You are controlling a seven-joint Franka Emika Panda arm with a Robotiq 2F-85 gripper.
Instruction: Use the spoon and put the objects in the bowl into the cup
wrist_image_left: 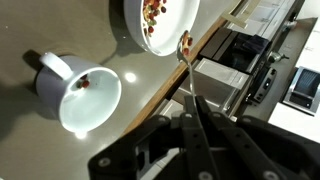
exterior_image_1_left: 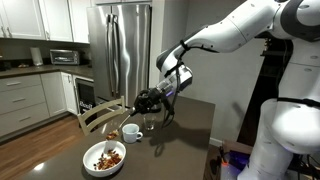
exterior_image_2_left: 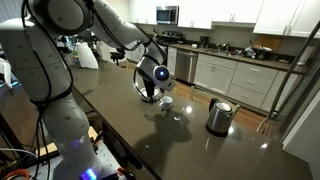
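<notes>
Wrist view: fingers (wrist_image_left: 190, 125) are closed narrow on the handle of the spoon (wrist_image_left: 186, 60). The handle runs straight out ahead of the fingertips. The scoop end lies just beside the near rim of the bowl (wrist_image_left: 135, 25); whether it touches cannot be told. The scoop carries reddish bits.

Bowl: ahead of the fingers and slightly to the left as the wrist view shows it. The objects (wrist_image_left: 155, 12), brown and reddish bits, are heaped inside it. In an exterior view the bowl (exterior_image_1_left: 88, 162) sits at the near end of the tabletop (exterior_image_1_left: 190, 125), close to its edge and nearer the camera than the fingers (exterior_image_1_left: 143, 100).

Cup (wrist_image_left: 100, 115): off the fingers' left flank in the wrist view, upright, handle turned away from the spoon, well clear of the bowl. A couple of reddish bits show inside it. In an exterior view the cup (exterior_image_1_left: 130, 132) stands between the fingers and the bowl.

Edges: in the wrist view the tabletop edge runs diagonally right beneath the spoon handle. The fingers hang over the tabletop, inside that edge, with floor and cabinets on their right.

Open room: in an exterior view a wide bare stretch of tabletop (exterior_image_2_left: 190, 145) lies beside the fingers (exterior_image_2_left: 150, 88). A steel kettle (exterior_image_2_left: 219, 116) stands well apart from them.
</notes>
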